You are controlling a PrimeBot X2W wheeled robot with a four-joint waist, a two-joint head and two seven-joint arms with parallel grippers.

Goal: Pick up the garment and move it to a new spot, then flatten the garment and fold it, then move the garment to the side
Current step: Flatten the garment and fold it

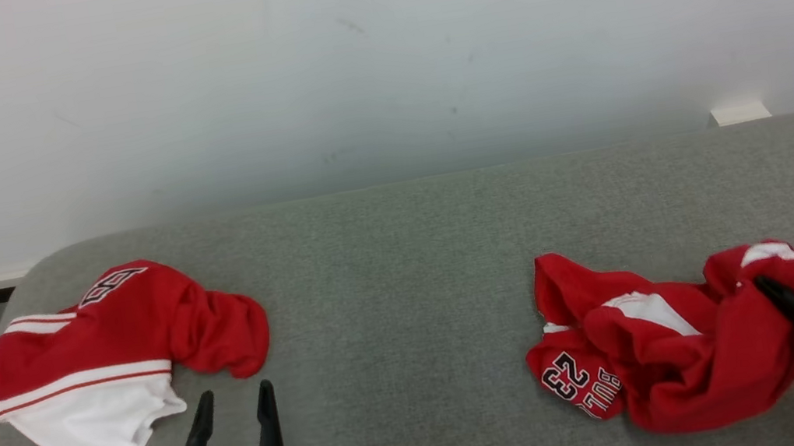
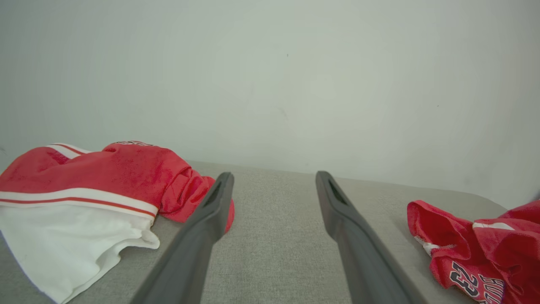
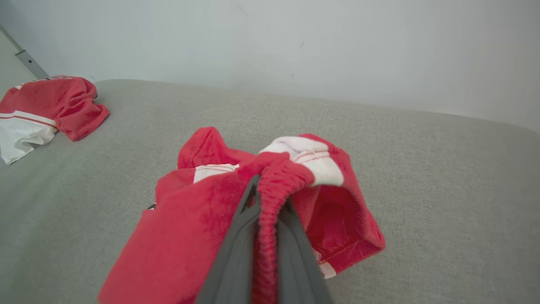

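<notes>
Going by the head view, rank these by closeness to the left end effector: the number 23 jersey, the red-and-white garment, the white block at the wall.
1. Red-and-white garment, just left of the left end effector.
2. Number 23 jersey, well over to the right.
3. White block, far right, by the wall.

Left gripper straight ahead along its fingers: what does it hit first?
Probably the red end of the red-and-white garment, just ahead of the left gripper; one finger lines up with it. Between the fingers lies bare cushion. Height clearance is unclear.
</notes>
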